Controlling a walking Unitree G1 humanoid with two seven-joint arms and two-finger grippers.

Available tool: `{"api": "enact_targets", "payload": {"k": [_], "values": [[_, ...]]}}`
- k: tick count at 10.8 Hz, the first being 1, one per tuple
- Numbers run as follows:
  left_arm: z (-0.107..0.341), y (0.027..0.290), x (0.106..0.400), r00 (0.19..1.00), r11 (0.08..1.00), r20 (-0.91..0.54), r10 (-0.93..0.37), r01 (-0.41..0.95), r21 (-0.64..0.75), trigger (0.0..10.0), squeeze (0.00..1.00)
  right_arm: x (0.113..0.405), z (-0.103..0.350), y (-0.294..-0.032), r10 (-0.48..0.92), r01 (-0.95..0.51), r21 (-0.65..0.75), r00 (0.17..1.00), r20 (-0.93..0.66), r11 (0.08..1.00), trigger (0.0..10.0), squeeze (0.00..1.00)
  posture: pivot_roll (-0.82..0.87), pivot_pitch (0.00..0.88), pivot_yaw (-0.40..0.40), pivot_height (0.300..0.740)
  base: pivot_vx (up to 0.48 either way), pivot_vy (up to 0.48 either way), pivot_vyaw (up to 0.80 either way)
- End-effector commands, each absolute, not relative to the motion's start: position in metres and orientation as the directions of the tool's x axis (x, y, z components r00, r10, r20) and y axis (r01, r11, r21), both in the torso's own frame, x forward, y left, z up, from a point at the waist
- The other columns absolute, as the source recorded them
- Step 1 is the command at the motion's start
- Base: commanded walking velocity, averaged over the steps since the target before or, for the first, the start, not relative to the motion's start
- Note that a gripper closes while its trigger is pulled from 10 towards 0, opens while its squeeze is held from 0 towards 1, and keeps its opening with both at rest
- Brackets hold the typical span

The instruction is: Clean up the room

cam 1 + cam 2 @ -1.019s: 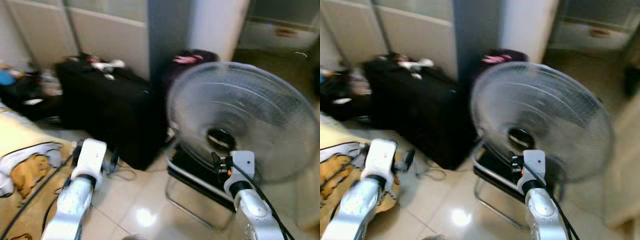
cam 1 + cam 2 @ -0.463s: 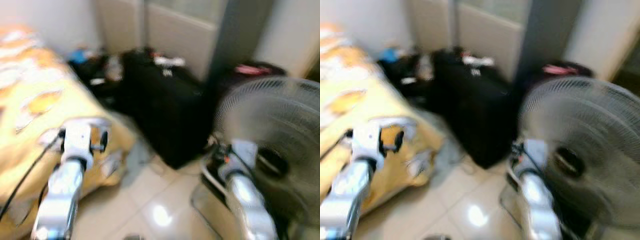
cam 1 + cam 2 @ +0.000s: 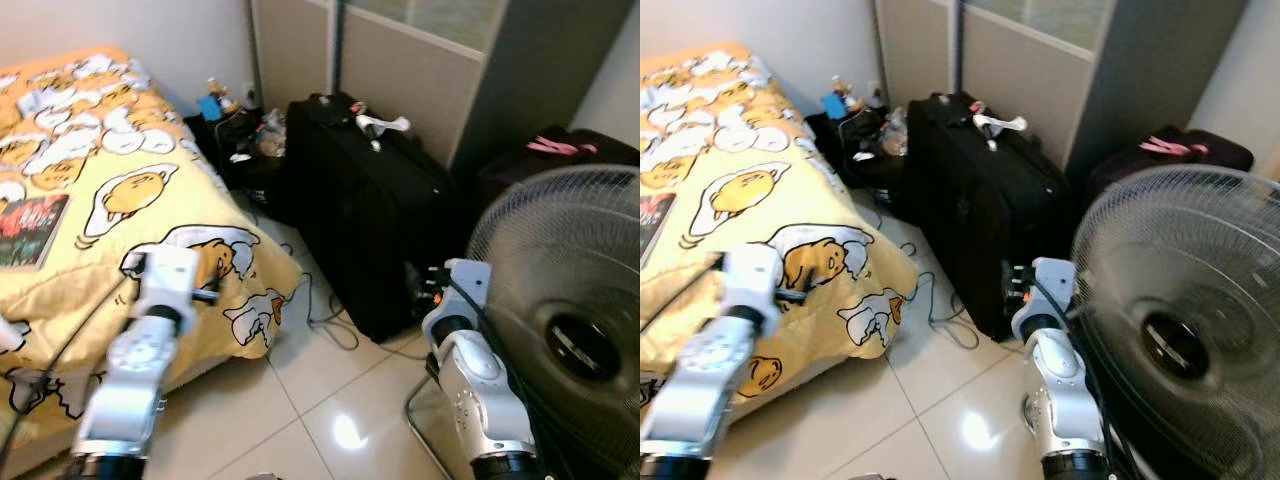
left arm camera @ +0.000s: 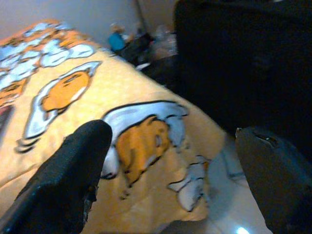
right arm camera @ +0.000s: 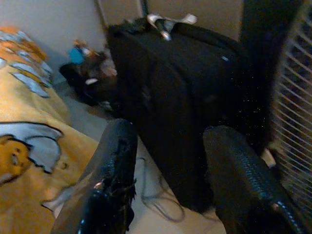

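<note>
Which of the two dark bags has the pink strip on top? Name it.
The dark bag behind the fan, against the wall. The big black suitcase beside the bed carries a white handle instead.

Both hands [image 4: 170, 180] [image 5: 170, 180] raised, fingers apart.

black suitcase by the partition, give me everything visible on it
The black suitcase stands upright on the tiled floor, a large soft-sided case in what looks like dark fabric. Its back is toward the grey partition. A pale handle or tag lies on its top. It sits between the bed's yellow cartoon-print cover and the standing fan, with dark clutter piled in the corner beside it. A thin cable trails on the floor at its base. Neither gripper touches it.
</note>
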State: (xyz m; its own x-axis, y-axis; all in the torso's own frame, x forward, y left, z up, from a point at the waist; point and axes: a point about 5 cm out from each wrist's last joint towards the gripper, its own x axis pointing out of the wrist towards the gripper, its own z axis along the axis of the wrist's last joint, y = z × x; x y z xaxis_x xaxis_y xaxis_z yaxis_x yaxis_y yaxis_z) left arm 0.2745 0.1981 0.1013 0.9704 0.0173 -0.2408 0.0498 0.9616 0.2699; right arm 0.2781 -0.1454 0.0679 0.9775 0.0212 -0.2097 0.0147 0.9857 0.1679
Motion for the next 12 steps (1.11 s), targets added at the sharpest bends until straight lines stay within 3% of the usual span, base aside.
{"api": "enact_targets", "payload": {"k": [1, 8, 12], "values": [[0.104, 0.195, 0.274, 0.974, 0.963, -0.225, 0.004, 0.057, 0.265, 10.0, 0.0, 0.279, 0.07, -0.151, 0.003, 0.036, 0.17, 0.975, -0.222, 0.985, 10.0, 0.0, -0.07, 0.0, 0.005, 0.74, 0.0, 0.0, 0.0], [0.104, 0.199, 0.263, 0.972, 0.966, -0.224, 0.07, -0.01, 0.258, 10.0, 0.0, 0.259, 0.061, -0.163, -0.049, 0.089, 0.13, 0.958, -0.283, 0.988, 10.0, 0.0, -0.04, 0.0, -0.022, 0.74, 0.0, 0.339, 0.0], [0.108, 0.202, 0.265, 0.973, 0.963, -0.22, 0.072, -0.011, 0.268, 10.0, 0.0, 0.264, 0.064, -0.16, -0.068, 0.11, 0.148, 0.961, -0.269, 0.983, 10.0, 0.0, -0.02, 0.0, -0.019, 0.74, 0.0, 0.244, 0.0]]}}
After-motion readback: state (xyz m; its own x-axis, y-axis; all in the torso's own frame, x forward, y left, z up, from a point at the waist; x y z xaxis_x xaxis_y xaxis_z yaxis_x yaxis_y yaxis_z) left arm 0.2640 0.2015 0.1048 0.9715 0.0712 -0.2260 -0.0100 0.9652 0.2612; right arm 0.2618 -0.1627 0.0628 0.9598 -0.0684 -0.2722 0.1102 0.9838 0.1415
